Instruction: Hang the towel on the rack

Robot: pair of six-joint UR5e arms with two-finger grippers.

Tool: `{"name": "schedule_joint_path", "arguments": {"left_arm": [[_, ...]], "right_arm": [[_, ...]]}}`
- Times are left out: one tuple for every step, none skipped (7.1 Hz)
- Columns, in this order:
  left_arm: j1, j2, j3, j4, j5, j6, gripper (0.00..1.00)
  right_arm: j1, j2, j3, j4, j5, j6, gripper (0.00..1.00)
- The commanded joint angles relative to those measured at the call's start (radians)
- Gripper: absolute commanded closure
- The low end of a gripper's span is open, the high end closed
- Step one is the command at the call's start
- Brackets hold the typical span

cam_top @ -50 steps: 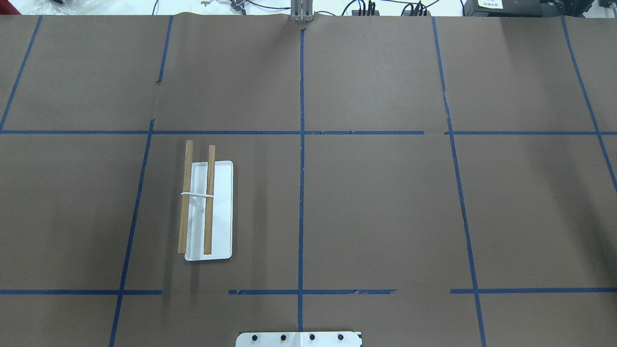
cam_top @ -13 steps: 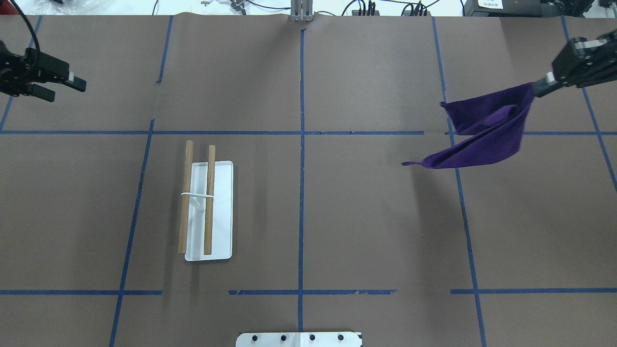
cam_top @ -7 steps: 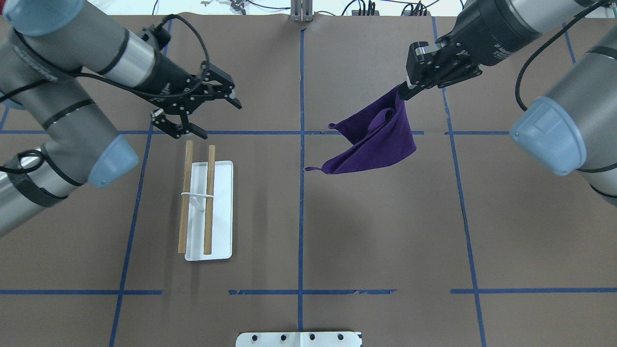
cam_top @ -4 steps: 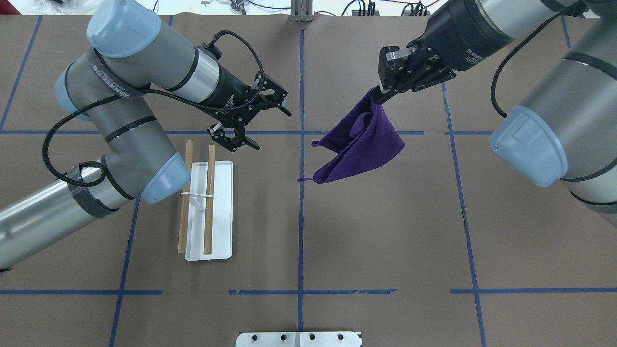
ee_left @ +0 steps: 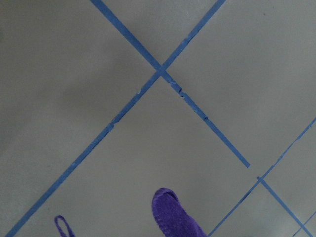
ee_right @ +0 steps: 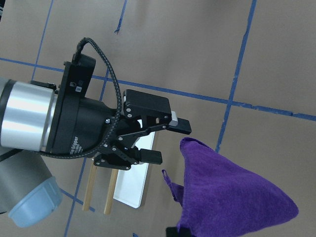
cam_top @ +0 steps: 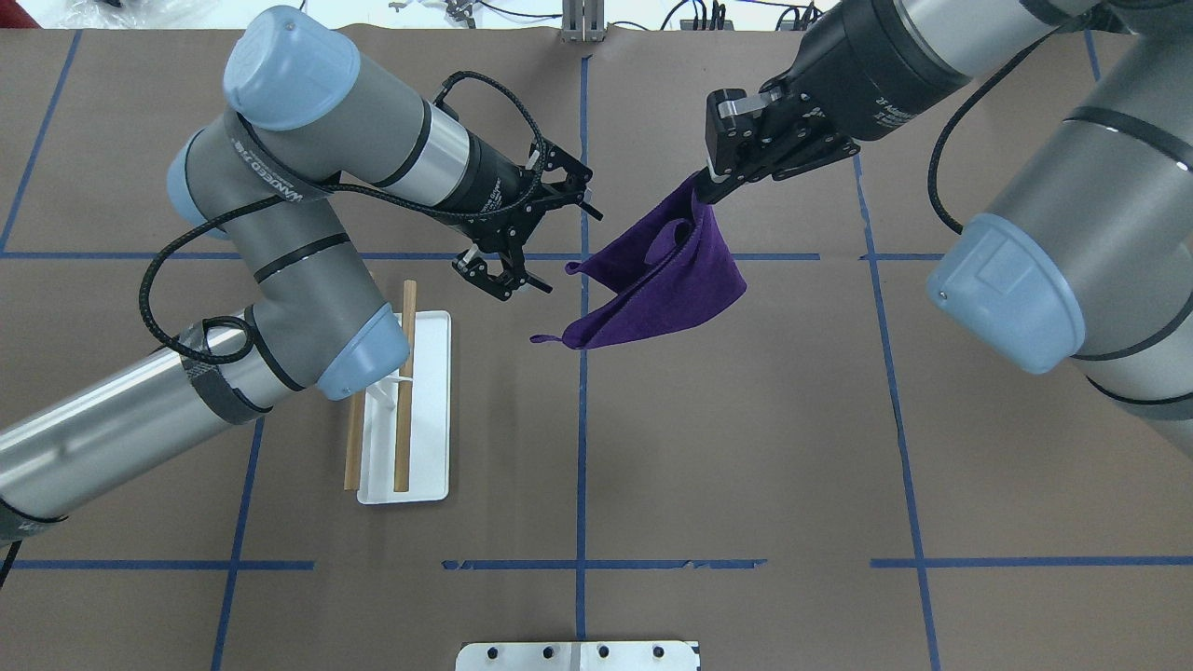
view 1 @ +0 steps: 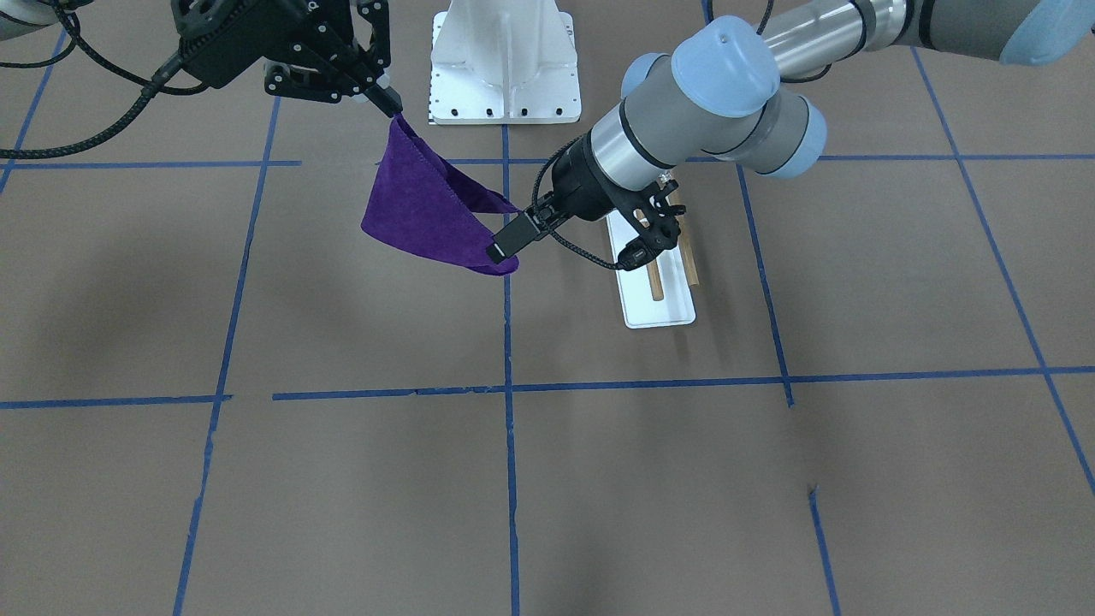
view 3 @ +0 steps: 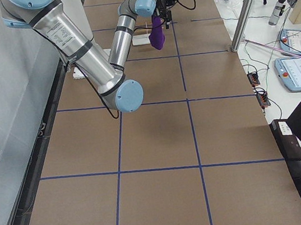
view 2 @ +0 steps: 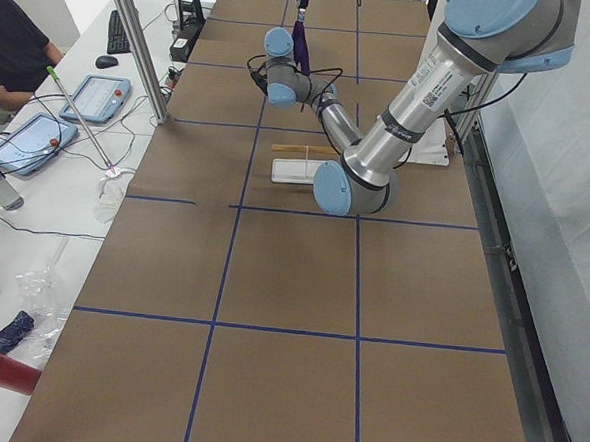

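The purple towel [cam_top: 666, 289] hangs in the air over the table's middle, pinched at one corner by my right gripper [cam_top: 699, 191], which is shut on it. Its small loop [cam_top: 545, 338] dangles at the lowest corner. My left gripper [cam_top: 564, 250] is open and empty, its fingertips just short of the towel's left edge; the right wrist view shows the open left gripper [ee_right: 170, 142] apart from the towel [ee_right: 232, 202]. The rack [cam_top: 429, 447], two wooden dowels [cam_top: 403, 419] over a white base, stands left of centre, its far end hidden under my left arm.
The large white bolted pedestal [view 1: 505, 60] stands at the robot's side of the table, its edge also in the overhead view [cam_top: 578, 655]. Blue tape lines [cam_top: 582, 447] grid the brown table. An operator [view 2: 15, 44] sits beyond the table's far side.
Both arms have moved in towards the table's middle. The right gripper has carried the towel leftward, and the open left gripper has moved right, close to the towel's edge. The rack has not moved.
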Motion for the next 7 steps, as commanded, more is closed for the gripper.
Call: {"name": "schedule_joint_path", "arguments": {"left_arm": [[0.038,-0.015,0.007,-0.024,0.056,-0.069,0.13],[0.038,-0.021,0.008,-0.024,0.057,-0.074,0.17],[0.039,-0.023,0.008,-0.025,0.057,-0.074,0.19],[0.039,-0.021,0.008,-0.025,0.057,-0.074,0.25],[0.039,-0.020,0.008,-0.024,0.057,-0.075,0.55],[0.039,-0.015,0.005,-0.024,0.056,-0.065,1.00],[0.038,-0.010,0.001,-0.021,0.056,-0.054,1.00]], "right_arm": [[-0.003,0.006,0.007,0.000,-0.001,0.007,1.00],[-0.003,0.006,0.011,0.000,-0.001,0.007,1.00],[-0.003,0.006,0.022,0.000,-0.001,0.010,1.00],[-0.003,0.006,0.027,0.000,0.000,0.010,1.00],[0.000,0.005,0.028,0.000,0.002,0.010,1.00],[0.003,-0.007,0.054,-0.002,0.005,0.010,1.00],[0.007,-0.024,0.072,0.000,0.008,0.008,1.00]]}}
